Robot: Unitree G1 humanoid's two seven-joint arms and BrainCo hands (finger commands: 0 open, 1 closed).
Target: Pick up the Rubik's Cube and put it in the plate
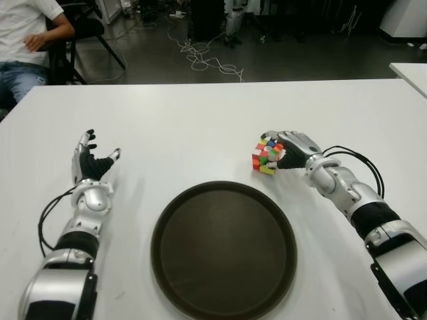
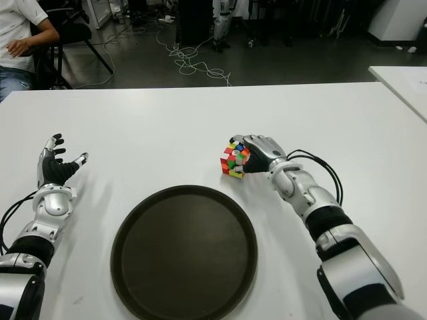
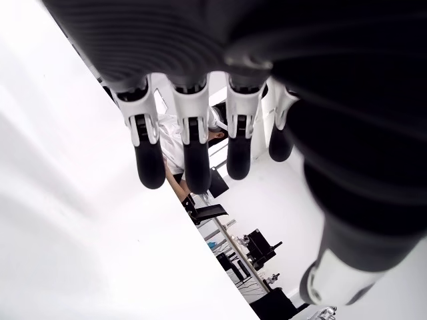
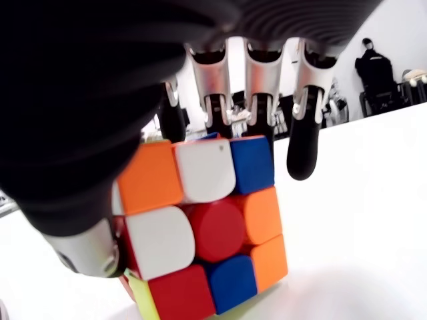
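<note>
1. Right robot hand (image 1: 288,151) is wrapped around the multicoloured plastic Rubik's Cube (image 1: 265,155), which looks slightly tilted on the white counter (image 1: 200,120).
2. Cube sits just beyond the round dark brown plate (image 1: 223,250), slightly right of its centre.
3. Left robot hand (image 1: 90,160) is left of the plate, fingers spread, holding nothing.

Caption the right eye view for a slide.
Right hand closes around the Rubik's Cube beyond the dark plate; left hand open.

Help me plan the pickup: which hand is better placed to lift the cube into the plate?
The right hand: its fingers already wrap the Rubik's Cube, just beyond the plate. The left hand shows open near the table's left edge.
</note>
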